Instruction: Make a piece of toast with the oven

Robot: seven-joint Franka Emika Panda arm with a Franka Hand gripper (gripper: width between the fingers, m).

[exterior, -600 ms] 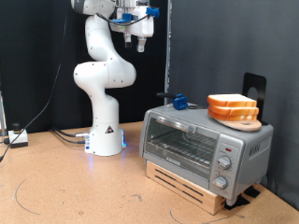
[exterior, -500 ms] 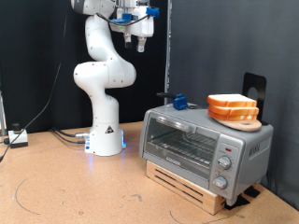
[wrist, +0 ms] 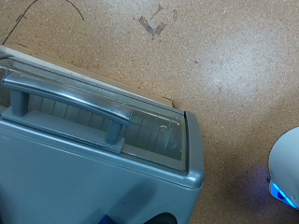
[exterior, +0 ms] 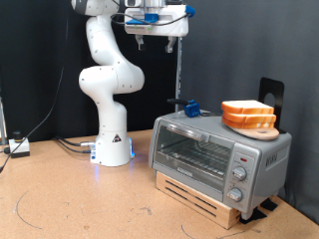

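Note:
The silver-grey oven [exterior: 219, 151] stands on the brown table at the exterior view's right, its glass door shut. Three stacked bread slices, the toast [exterior: 248, 115], lie on top of the oven at its right end. My gripper [exterior: 166, 40] hangs high above the table, up and to the left of the oven, touching nothing. Nothing shows between its fingers. The wrist view looks down on the oven's door [wrist: 140, 126] and its grey bar handle [wrist: 65, 101]; the fingers do not show there.
A small blue object [exterior: 189, 107] sits on the oven's top left corner. A black stand [exterior: 269, 95] rises behind the toast. The oven rests on a wooden pallet [exterior: 199, 194]. My white base [exterior: 112, 149] stands left of the oven, and a small box with cables [exterior: 18, 146] lies at the far left.
My hand has swung to the right at the top of the exterior view, closer to a spot above the oven. The oven and toast have not moved.

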